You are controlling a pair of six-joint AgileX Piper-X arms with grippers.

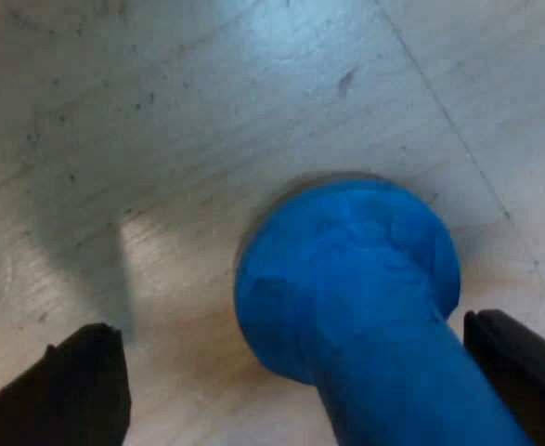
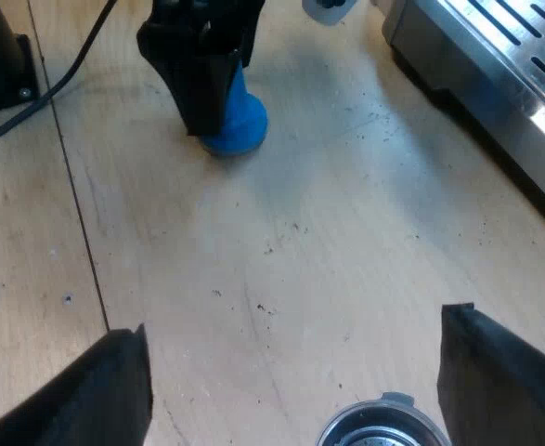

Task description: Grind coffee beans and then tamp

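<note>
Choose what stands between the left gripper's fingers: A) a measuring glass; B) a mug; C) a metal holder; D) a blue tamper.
D: the left wrist view shows the blue tamper standing on the wooden table, with the left gripper around it and its fingers open.

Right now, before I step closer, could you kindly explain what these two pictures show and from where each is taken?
Each picture comes from a camera riding on one robot arm, looking down past that arm's own two black fingers. In the left wrist view, the left gripper stands open astride a blue tamper, which rests upright on the wooden table, not clamped. In the right wrist view, the right gripper is open too, with the rim of a metal holder between its fingers. Farther off there, the other arm is at the tamper, and the espresso machine stands nearby.
</note>
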